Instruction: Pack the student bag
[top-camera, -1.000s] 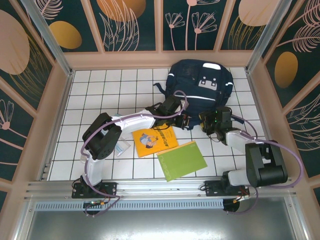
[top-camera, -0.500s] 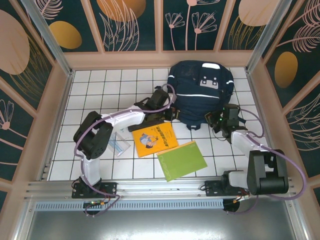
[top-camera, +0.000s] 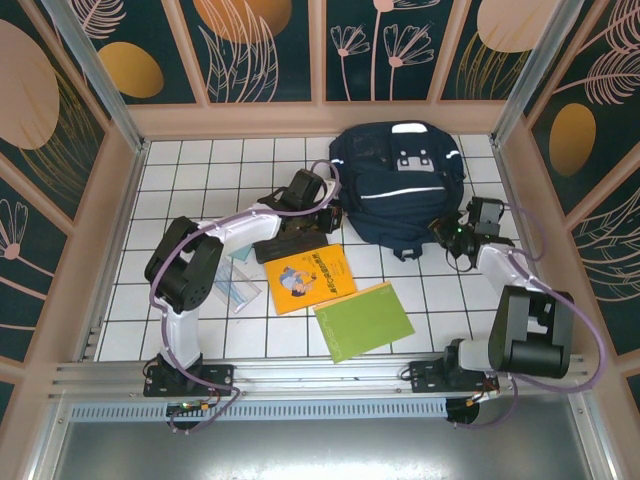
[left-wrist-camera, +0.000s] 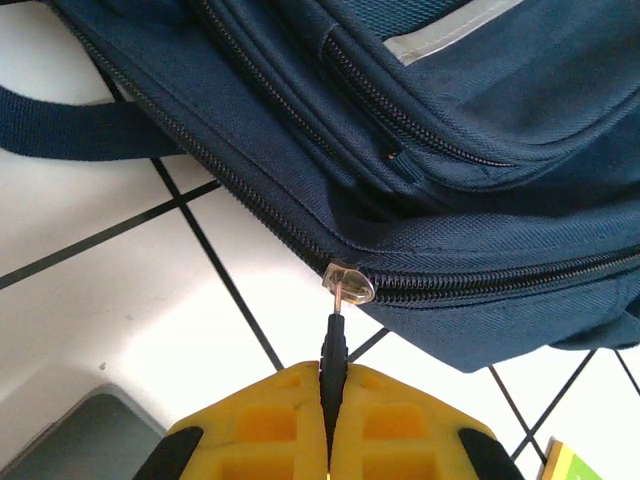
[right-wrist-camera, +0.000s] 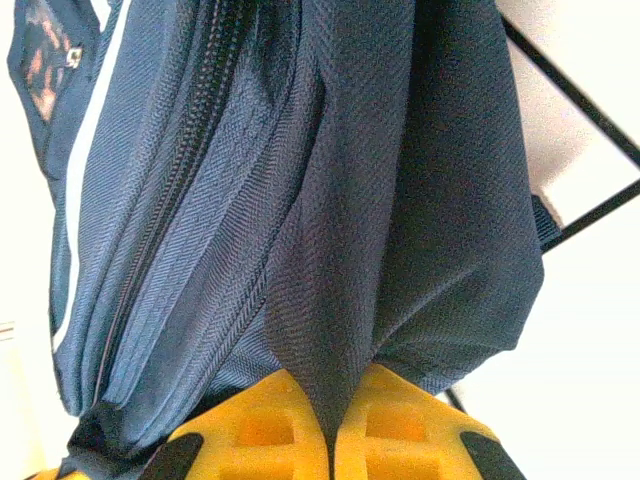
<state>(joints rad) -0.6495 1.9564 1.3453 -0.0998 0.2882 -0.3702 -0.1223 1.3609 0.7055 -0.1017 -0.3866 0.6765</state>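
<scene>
The student bag (top-camera: 400, 180), dark navy with white stripes, lies at the back middle of the tiled table. My left gripper (top-camera: 323, 206) is at the bag's near-left corner. In the left wrist view its yellow fingers (left-wrist-camera: 270, 420) are shut on the black zipper pull (left-wrist-camera: 333, 350), just below the metal slider (left-wrist-camera: 347, 283) on the bag (left-wrist-camera: 450, 140). My right gripper (top-camera: 452, 234) is at the bag's near-right corner. In the right wrist view its fingers (right-wrist-camera: 260, 425) are shut on a fold of the bag's fabric (right-wrist-camera: 350, 230).
A yellow book (top-camera: 308, 278) and a green book (top-camera: 363, 320) lie in front of the bag. A dark flat case (top-camera: 285, 248) lies under the left arm, with a clear packet (top-camera: 236, 290) to its left. A bag strap (left-wrist-camera: 80, 125) rests on the tiles.
The left gripper has moved left and back with the zipper pull. The right gripper has moved right and shut on the bag's fabric. The bag has shifted slightly left.
</scene>
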